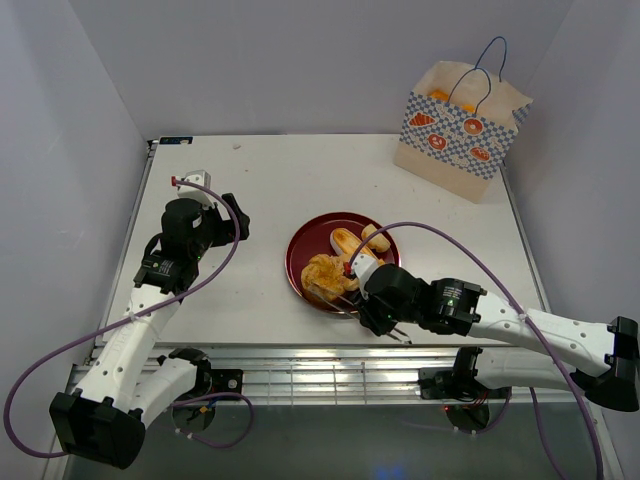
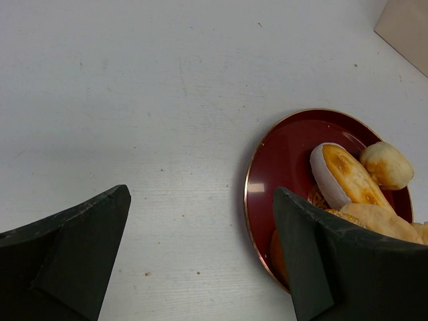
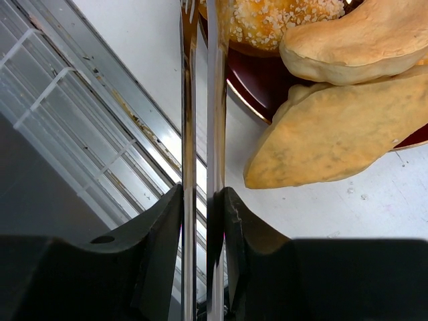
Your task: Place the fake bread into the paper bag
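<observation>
From above, a white table [image 1: 260,190] sits between plain gray walls. The paper bag [image 1: 462,130] stands upright at the far right corner, well apart from the dark red plate [image 1: 298,248] in the middle. Something orange shows in the bag's open top. The fake bread [image 1: 330,272] lies piled on the plate. The right gripper [image 1: 358,280] is at the plate's near edge, and the back end of thin tongs [image 1: 398,334] sticks out behind it. The left gripper [image 1: 232,215] is left of the plate, apart from it. The way from plate to bag looks open, but the bag stands close to the right wall.

In the left wrist view, the left gripper [image 2: 200,194] is spread wide with nothing in it. The plate [image 2: 249,180] lies to its right, with an oval roll [image 2: 344,177] and a round bun [image 2: 386,164] on it.

In the right wrist view, the right gripper [image 3: 200,200] squeezes the shiny tongs [image 3: 215,100], and their two blades are almost together. The tips are beside a seeded bun [image 3: 281,20]. Whether they pinch any bread cannot be seen. A flat wedge [image 3: 328,134] hangs over the plate's rim. The metal rail [image 3: 80,114] at the table's near edge is close by.

This looks like the picking-up step. Next the tongs need a firm pinch on one piece, a lift, and a long carry high enough to clear the bag's top.
</observation>
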Controlling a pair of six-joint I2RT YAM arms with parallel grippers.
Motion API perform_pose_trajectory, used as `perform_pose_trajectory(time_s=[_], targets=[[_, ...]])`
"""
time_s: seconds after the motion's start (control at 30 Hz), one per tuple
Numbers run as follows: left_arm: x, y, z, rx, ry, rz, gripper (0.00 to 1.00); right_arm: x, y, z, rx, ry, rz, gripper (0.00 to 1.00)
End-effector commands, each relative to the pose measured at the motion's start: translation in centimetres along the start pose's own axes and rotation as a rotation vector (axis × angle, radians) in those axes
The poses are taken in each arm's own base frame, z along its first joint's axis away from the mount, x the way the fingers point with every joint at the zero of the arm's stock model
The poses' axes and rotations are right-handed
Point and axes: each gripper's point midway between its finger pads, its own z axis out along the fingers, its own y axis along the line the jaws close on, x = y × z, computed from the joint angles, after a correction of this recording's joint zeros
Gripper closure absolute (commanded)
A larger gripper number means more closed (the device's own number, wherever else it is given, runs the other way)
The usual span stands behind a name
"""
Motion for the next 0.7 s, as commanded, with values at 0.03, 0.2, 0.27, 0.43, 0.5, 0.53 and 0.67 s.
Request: perform_pose_trajectory(time_s=[0.03, 0.2, 0.27, 0.43, 0.5, 0.53, 0.67], targets=[[-1.5, -0.8, -0.6, 0.03, -0.037, -0.006, 0.02, -2.9, 1.2, -1.0, -0.044, -0.085, 0.017, 0.89], [-1.6, -0.9, -0.7, 0.031, -0.04, -0.007, 0.02, -3.7, 1.4, -1.6, -0.052, -0.106, 0.027, 0.92], [-1.6, -0.9, -0.7, 0.03, -0.042, -0.007, 0.02, -4.3, 1.4, -2.1, -0.052, -0.134, 0.035, 0.92], [-1.5, -0.8, -0.6, 0.029, -0.038, -0.007, 0.02, -5.9, 1.0, -3.2, -0.037, -0.218, 0.053, 0.92], [-1.5, -0.7, -0.7, 0.025, -0.041, -0.007, 0.02, -6.7, 0.8, -3.7, -0.028, -0.256, 0.067, 0.92], [-1.4, -0.7, -0.6, 0.024, -0.038, -0.007, 0.02, -7.1, 0.8, -3.9, -0.028, -0.272, 0.07, 0.92], [-1.5, -0.6, -0.6, 0.02, -0.041, -0.007, 0.02, -8.8, 1.0, -4.6, -0.042, -0.356, 0.07, 0.92]])
